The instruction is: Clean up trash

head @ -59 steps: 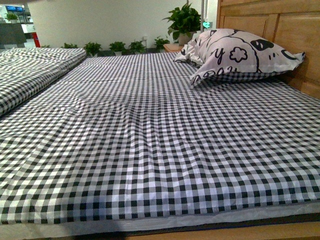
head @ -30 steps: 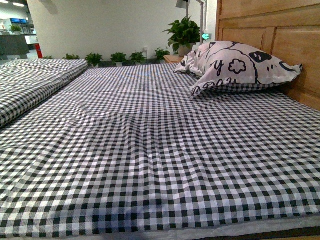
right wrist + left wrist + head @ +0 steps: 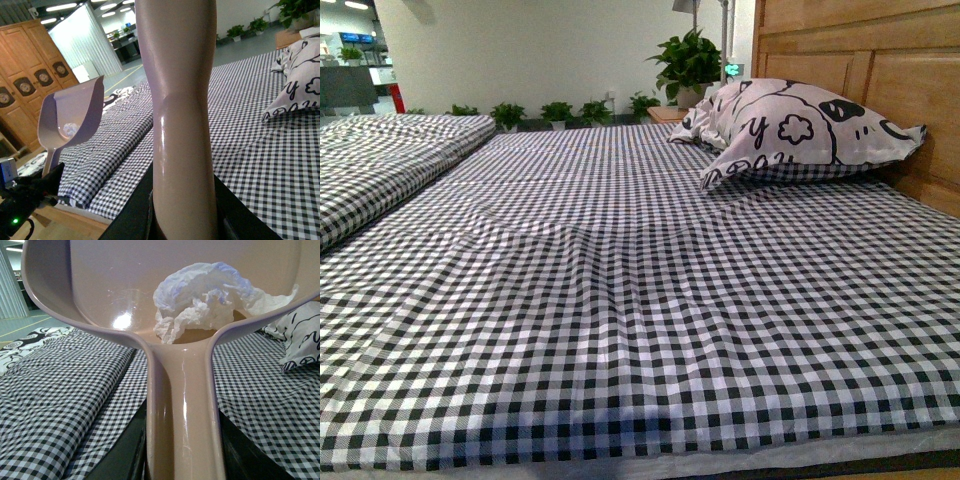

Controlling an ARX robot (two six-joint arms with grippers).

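The trash (image 3: 200, 295) sits deep in the pinkish dustpan (image 3: 100, 305) that the left tool clamps by its handle, while the right tool clamps a similar pinkish handle (image 3: 180, 125), so the pan should stay level to keep the wad from spilling.

Front view: bright, even indoor light; my checked bedsheet (image 3: 620, 300) is sharp, with soft shadows in its folds and a dim band at the near edge. Ceiling lamps (image 3: 360, 7) glare top left. Left wrist view: white glare spot on my dustpan (image 3: 122, 320), a streak down its handle (image 3: 182, 405); the near handle is soft. Right wrist view: ceiling strip lights (image 3: 65, 7) blown out, sheen on the pinkish handle (image 3: 182, 125).
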